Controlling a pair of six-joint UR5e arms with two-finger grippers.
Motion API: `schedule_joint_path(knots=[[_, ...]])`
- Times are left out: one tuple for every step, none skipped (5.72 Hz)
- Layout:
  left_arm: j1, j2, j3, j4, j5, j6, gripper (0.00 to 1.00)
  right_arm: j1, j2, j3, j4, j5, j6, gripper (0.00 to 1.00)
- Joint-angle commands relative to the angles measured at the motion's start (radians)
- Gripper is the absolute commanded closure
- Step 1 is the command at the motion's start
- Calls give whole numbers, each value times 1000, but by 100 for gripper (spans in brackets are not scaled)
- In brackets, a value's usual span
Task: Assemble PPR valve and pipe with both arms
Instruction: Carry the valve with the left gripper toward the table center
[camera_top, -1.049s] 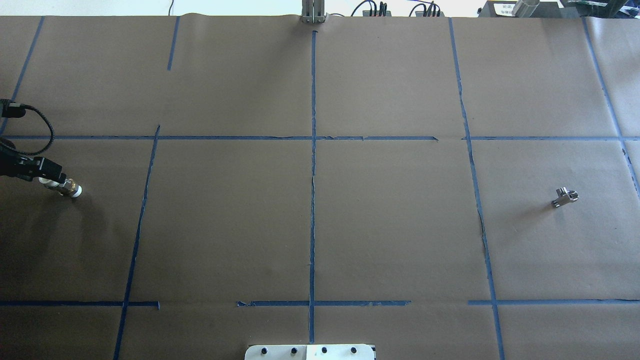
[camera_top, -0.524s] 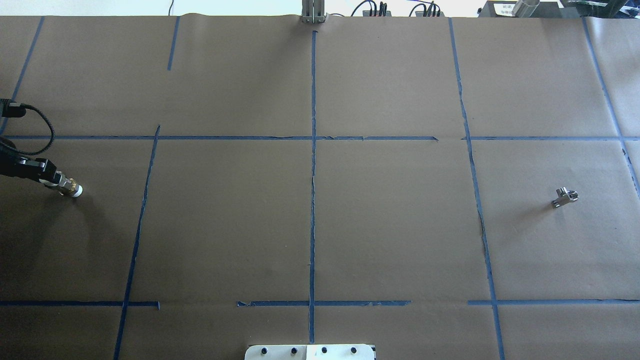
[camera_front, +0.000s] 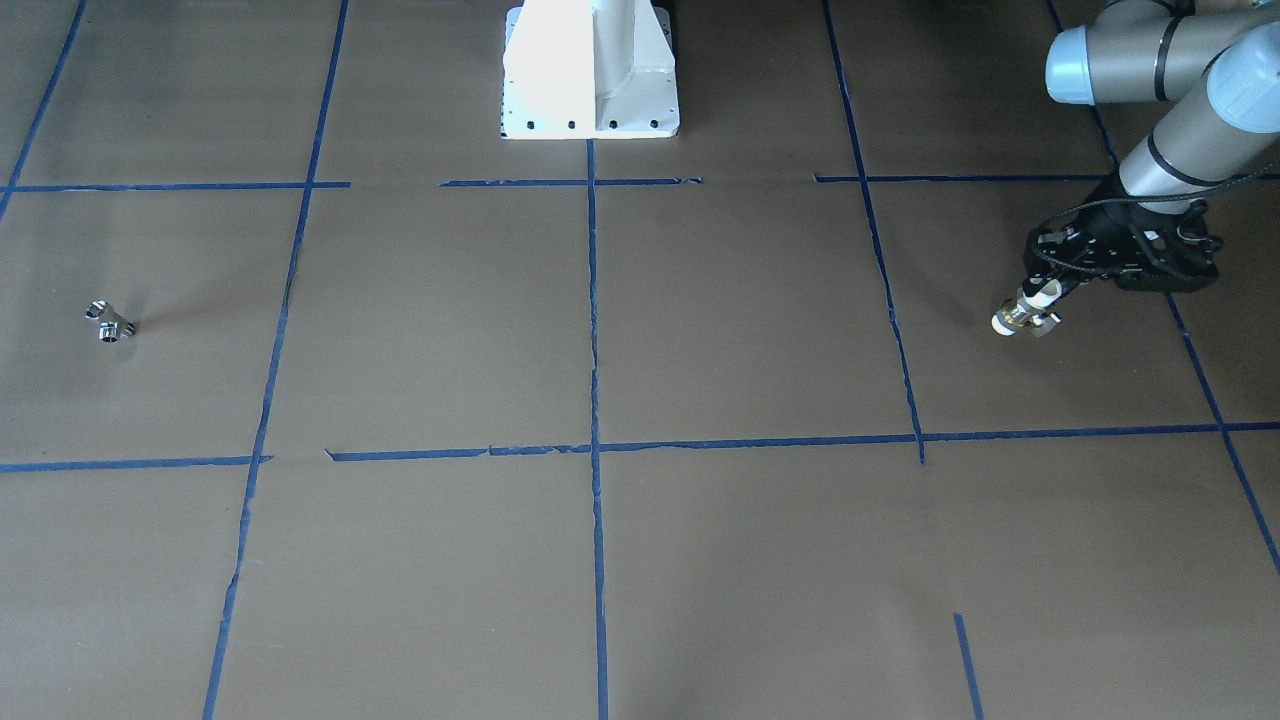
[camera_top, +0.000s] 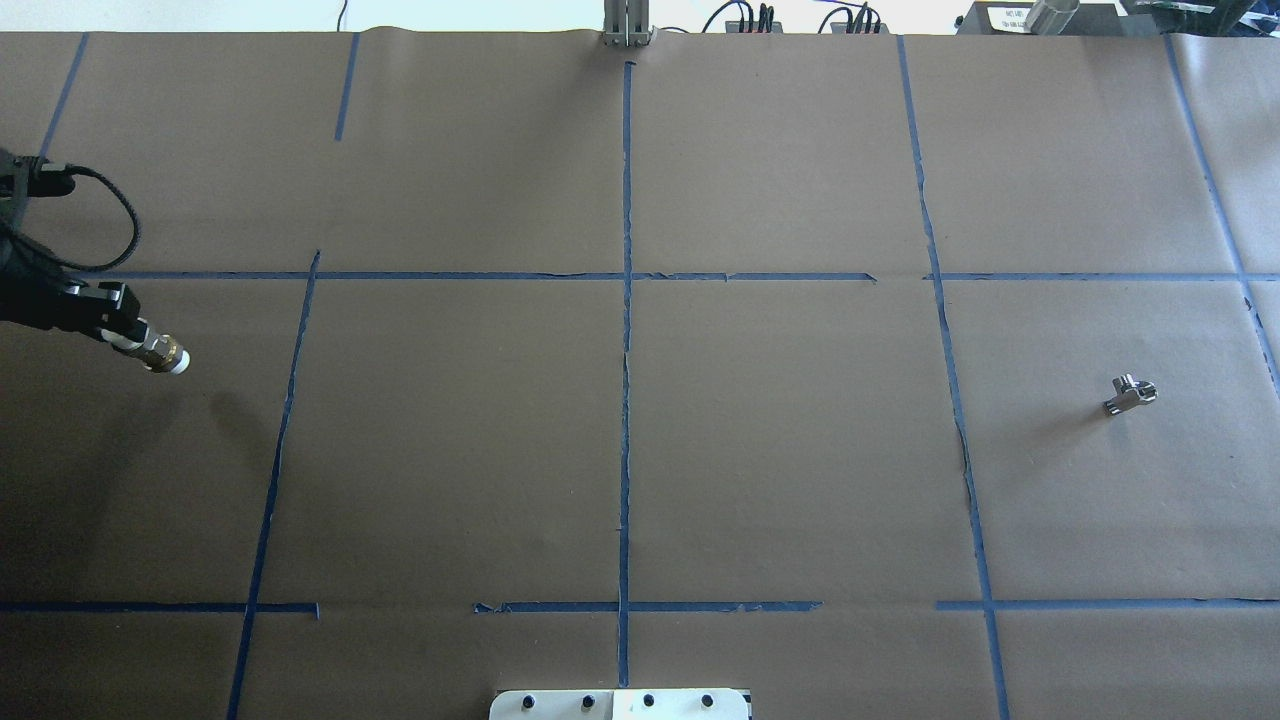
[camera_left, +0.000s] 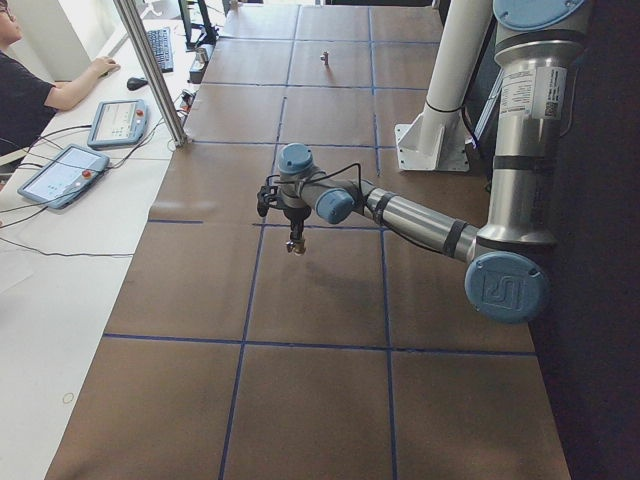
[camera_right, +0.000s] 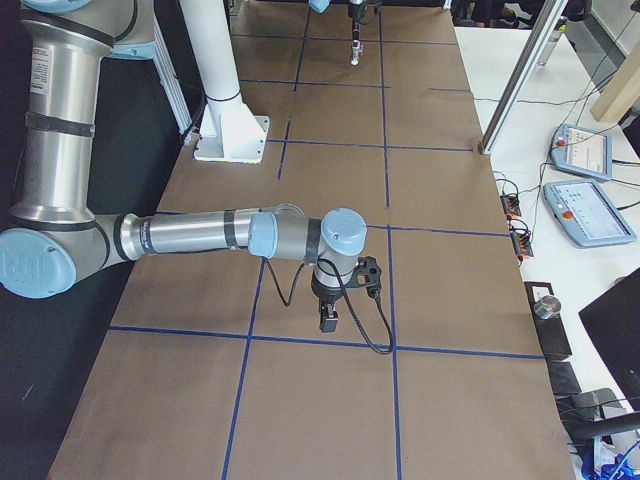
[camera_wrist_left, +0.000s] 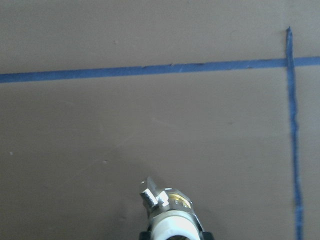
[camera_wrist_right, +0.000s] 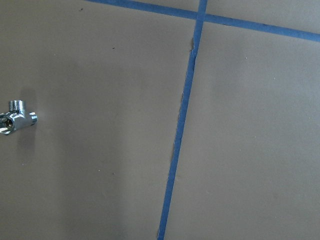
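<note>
Holds the PPR valve (camera_top: 166, 357) in the left gripper (camera_top: 125, 333), fingers closed on one white end, at 9 o'clock of the overhead view. Hangs it clear of the brown paper (camera_top: 620, 440), with its shadow thrown apart at about 4 o'clock. Stretches the left arm (camera_left: 420, 225) low and nearly level from the shoulder, wrist bent downward, so that the valve points at the table with its free white end lowest. Shows the small lever (camera_wrist_left: 149, 192) at 11 o'clock of the valve body in the left wrist view.

Extends the right arm (camera_right: 200, 235) much the same way: forearm level over the paper, wrist turned down, right gripper (camera_right: 328, 322) hanging close to a blue tape line (camera_right: 300, 342). Cannot tell whether that gripper is open or closed.

Has the pipe (camera_top: 1130, 394) lying on the paper at 3 o'clock of the overhead view, well apart from the valve and touched by nothing. Puts it at the 9 o'clock edge of the right wrist view.
</note>
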Motion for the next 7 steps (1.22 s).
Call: schedule_joint_path(knots=[[92, -168, -25, 92, 3, -193, 100, 0, 0, 1, 1, 0, 0, 0], [164, -287, -21, 186, 43, -257, 100, 0, 0, 1, 1, 0, 0, 0], [241, -433, -5, 332, 121, -316, 100, 0, 0, 1, 1, 0, 0, 0], [302, -536, 53, 357, 162, -441, 100, 0, 0, 1, 1, 0, 0, 0], [367, -654, 156, 353, 240, -542, 100, 0, 0, 1, 1, 0, 0, 0], [413, -758, 267, 338, 275, -615, 100, 0, 0, 1, 1, 0, 0, 0], [450, -819, 345, 306, 305, -669, 100, 0, 0, 1, 1, 2, 0, 0]])
